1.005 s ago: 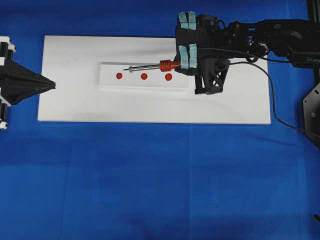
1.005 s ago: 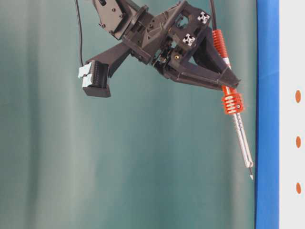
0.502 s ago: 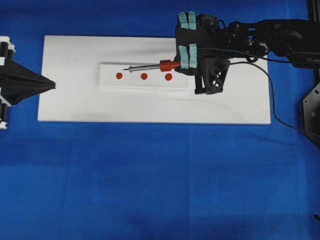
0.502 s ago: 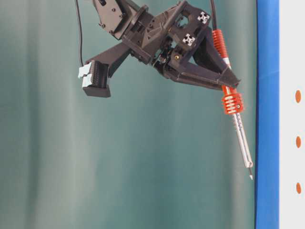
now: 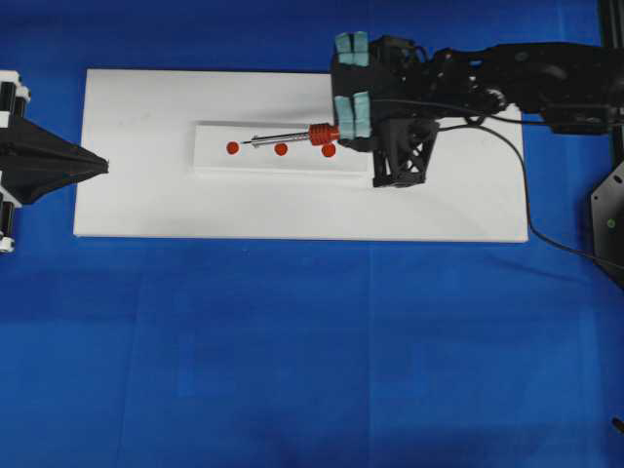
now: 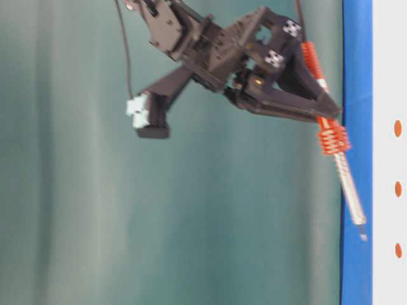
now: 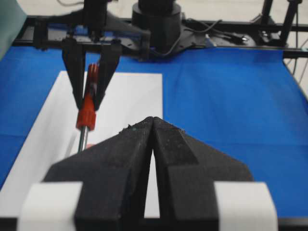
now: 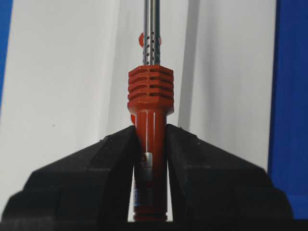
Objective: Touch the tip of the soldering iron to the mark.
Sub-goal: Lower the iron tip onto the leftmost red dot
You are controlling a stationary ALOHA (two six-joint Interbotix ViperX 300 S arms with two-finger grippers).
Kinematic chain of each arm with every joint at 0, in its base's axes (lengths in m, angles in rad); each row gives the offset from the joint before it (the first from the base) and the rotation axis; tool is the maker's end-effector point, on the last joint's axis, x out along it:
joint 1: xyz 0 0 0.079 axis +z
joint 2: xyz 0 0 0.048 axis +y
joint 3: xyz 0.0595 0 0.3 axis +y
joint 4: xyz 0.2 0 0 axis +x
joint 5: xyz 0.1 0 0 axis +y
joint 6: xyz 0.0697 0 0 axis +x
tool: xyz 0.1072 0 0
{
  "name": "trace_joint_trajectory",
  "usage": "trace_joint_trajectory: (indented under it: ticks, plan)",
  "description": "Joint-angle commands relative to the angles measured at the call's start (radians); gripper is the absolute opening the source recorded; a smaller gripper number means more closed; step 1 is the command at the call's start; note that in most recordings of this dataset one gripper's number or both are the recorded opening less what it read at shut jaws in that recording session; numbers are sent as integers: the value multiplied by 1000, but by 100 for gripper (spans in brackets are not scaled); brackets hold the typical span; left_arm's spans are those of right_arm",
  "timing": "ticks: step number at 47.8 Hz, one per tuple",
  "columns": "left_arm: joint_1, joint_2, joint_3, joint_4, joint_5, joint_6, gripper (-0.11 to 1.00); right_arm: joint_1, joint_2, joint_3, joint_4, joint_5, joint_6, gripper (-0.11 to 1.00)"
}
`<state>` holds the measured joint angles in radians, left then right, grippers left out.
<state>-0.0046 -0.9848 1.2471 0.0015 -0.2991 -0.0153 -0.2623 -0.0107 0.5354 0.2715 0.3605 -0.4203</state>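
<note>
The right pincer (image 8: 149, 144) is clamped on the iron (image 5: 314, 136), its two black fingers (image 8: 103, 166) pressing either side of the orange-red handle just behind the ribbed collar, as the right wrist view shows plainly. In the overhead view the iron lies nearly level across the picture, pointing left over a raised white strip (image 5: 283, 161) that sits on a white board (image 5: 146, 195), which in turn rests on the blue surface (image 5: 312, 370). Three red marks (image 5: 281, 149) run in a row along the strip; the silver shaft (image 5: 278, 139) passes just above the row, and the tip (image 5: 246, 144) ends close beside the leftmost mark (image 5: 232, 148), though whether it touches that mark cannot be told from above. The table-level view, somewhat blurred, shows the iron slanting toward the board with its tip (image 6: 363, 236) against the blue edge, near the board but seemingly short of the white face. A black cord (image 5: 522, 166) trails from the right arm off to the right. The left pincer (image 7: 152, 126) rests at the left edge of the overhead view, well apart from the strip, its fingers (image 7: 120, 154) pressed together with nothing between them.
</note>
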Motion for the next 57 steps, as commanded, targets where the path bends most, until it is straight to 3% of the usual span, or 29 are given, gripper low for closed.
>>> trace_joint_trajectory:
  ticks: [1, 18, 57]
  plan:
    - [2, 5, -11, 0, -11, -2, 0, -2, 12, -35, -3, -15, 2, 6]
    - [2, 9, -9, 0, -11, -2, 0, -2, 83, -49, -3, -40, 2, 6]
    - [2, 11, -9, 0, -11, -2, 0, -2, 84, -49, -3, -40, 2, 6]
